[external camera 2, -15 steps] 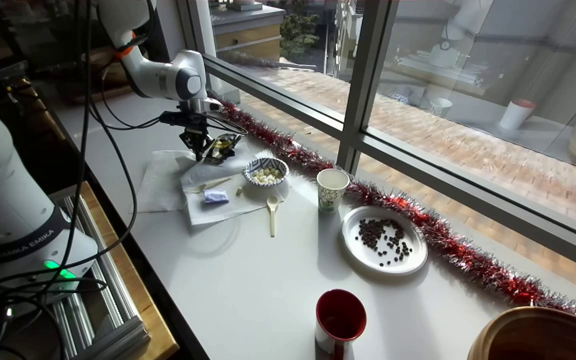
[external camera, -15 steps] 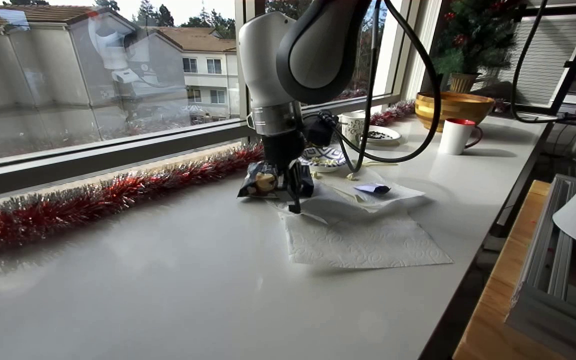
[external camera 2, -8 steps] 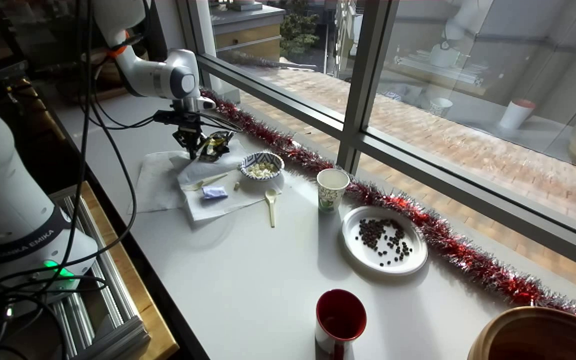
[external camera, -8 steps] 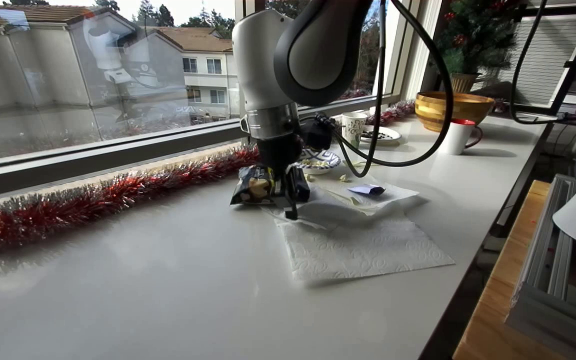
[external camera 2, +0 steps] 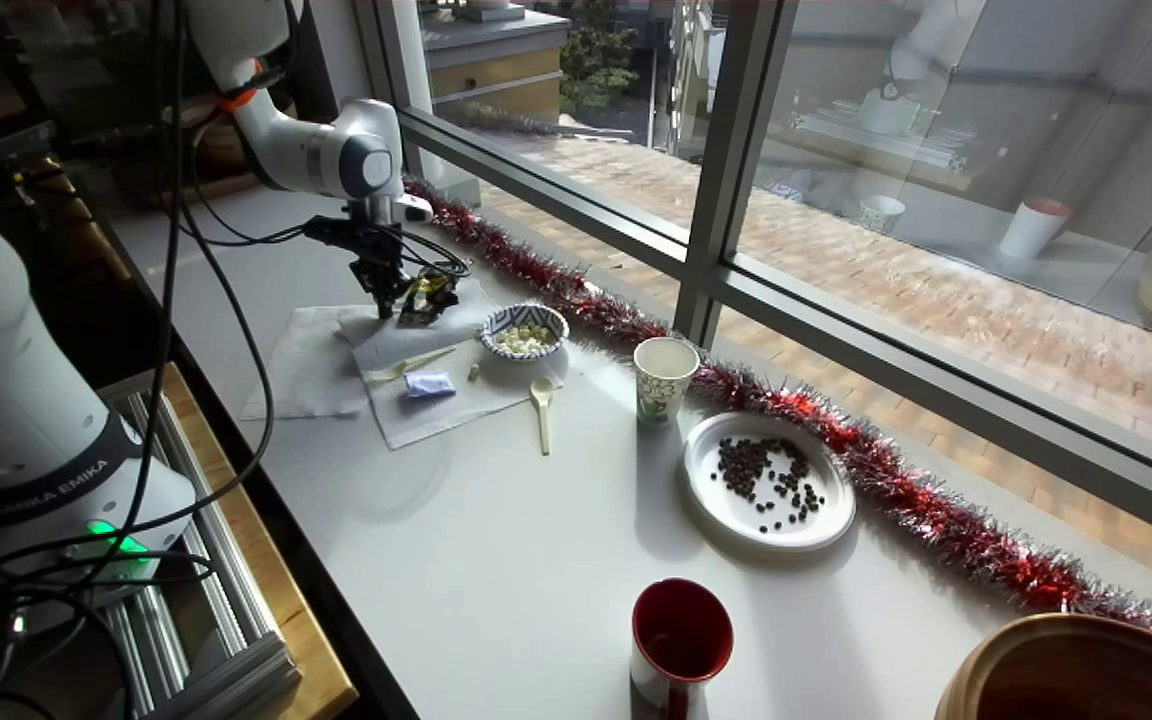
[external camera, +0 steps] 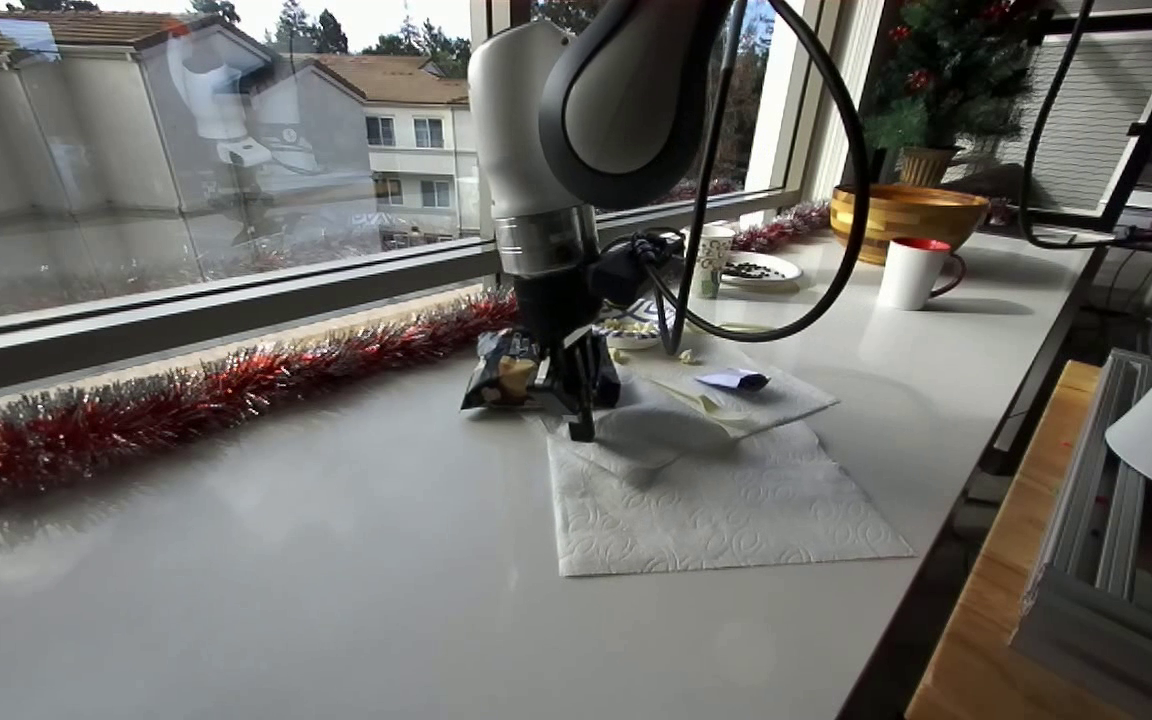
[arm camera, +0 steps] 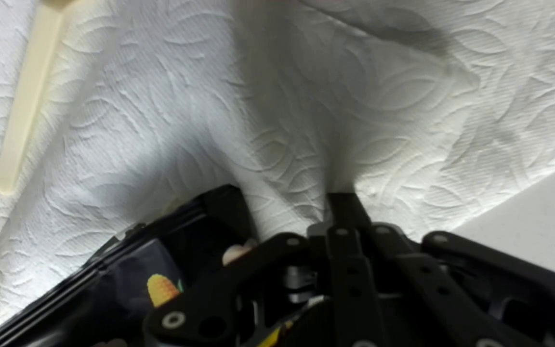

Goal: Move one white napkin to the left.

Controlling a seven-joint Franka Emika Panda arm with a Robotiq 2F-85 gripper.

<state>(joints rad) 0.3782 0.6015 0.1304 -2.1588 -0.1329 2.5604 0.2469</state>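
Likely light, limp, tearable napkin (external camera: pixel 736 515)
Best held by a bare edge; fingers (arm camera: pixel 342 212) together, pinching it.

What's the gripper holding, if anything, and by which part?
The top napkin, near an edge. The gripper looks shut where the top napkin overlaps the bottom napkin, and creases run toward its tips in the wrist view.

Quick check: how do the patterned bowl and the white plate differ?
The bowl is patterned blue-and-white; the plate is plain white. The bowl has deeper walls; the plate is shallow. The bowl holds pale pieces; the plate holds dark ones. Both are round and right way up.
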